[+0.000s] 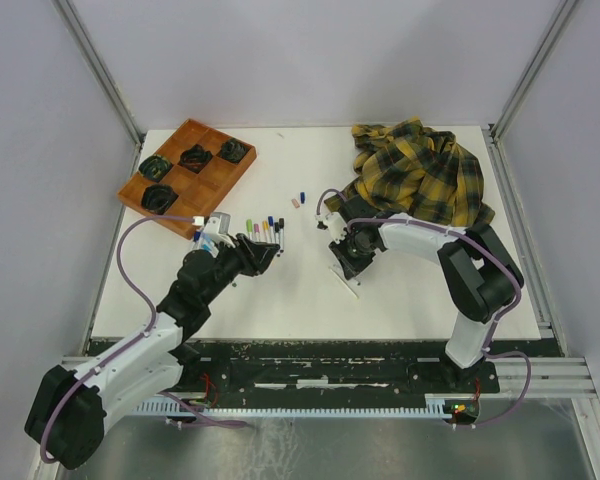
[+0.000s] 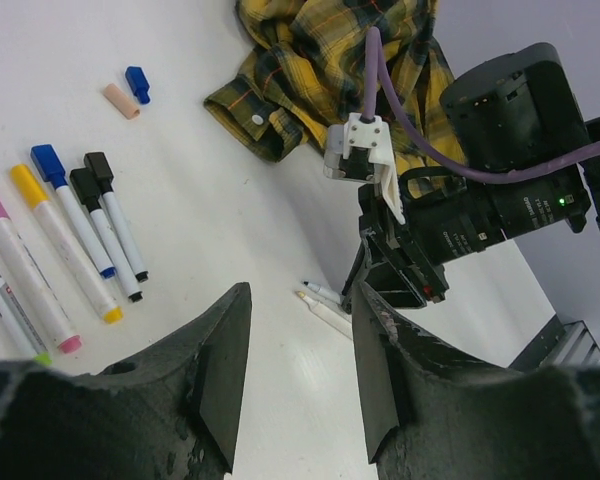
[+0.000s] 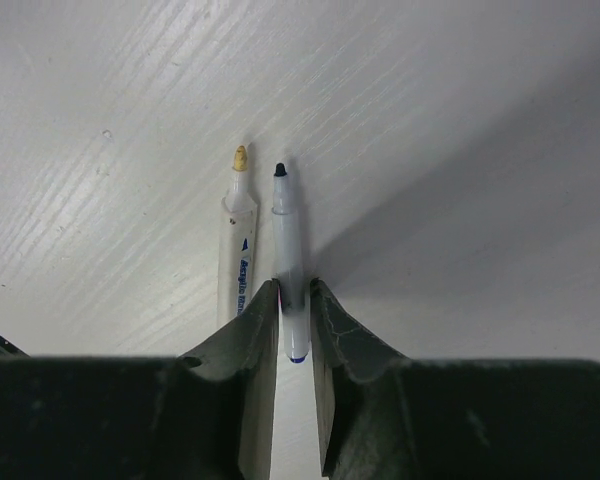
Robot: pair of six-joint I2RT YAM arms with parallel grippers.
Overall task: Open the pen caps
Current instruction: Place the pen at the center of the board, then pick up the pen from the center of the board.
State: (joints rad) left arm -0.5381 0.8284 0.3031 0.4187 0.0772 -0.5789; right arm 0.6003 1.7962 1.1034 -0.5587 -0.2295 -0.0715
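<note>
Table top: white, matt, fine brushed grain noted. Marker barrels: white plastic, smooth, slight sheen. Pen caps: coloured plastic, smooth (loose blue one marked, peach one beside). Shirt: woven check cloth, soft, creased. Tray: wood, orange-brown, satin. Fingers of left gripper: black plastic, matt, rough layered faces. Cable: purple sheath, glossy.

Yellow-tipped marker barrel — blue print, "Acrylic Ma…" — rest hidden.
</note>
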